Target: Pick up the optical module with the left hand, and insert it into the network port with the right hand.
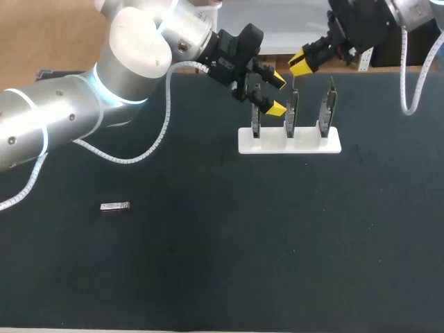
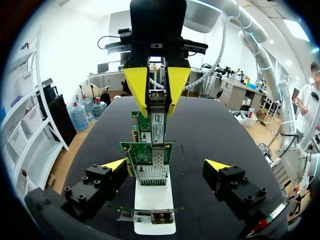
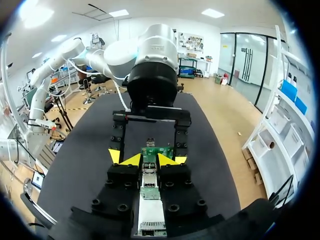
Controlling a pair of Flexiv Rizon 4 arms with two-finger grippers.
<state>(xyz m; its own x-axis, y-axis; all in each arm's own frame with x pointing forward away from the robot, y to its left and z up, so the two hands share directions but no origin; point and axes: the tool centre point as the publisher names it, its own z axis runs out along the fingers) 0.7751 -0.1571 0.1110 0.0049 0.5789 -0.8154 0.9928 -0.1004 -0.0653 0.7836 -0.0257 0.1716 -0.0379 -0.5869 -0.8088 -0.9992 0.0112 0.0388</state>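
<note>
**Module in right hand, over the rack**

Got right hand [image 3: 150,160] clamped from both sides on the optical module [image 2: 157,112], held upright above the row of cards. Can't tell whether touching the middle card [image 2: 148,152]. Seeing left hand [image 2: 166,165] with fingers wide apart, gripping nothing, pointing along the row: nearest card [image 2: 150,215] under it, middle card with its network port [image 2: 152,174] ahead between the fingers. Counting three cards upright in a white rack [image 1: 290,144] toward the far side of the counter [image 1: 243,263]. Also spotting a second module [image 1: 114,207] lying flat on the counter, well apart from the rack, on the left arm's side
</note>
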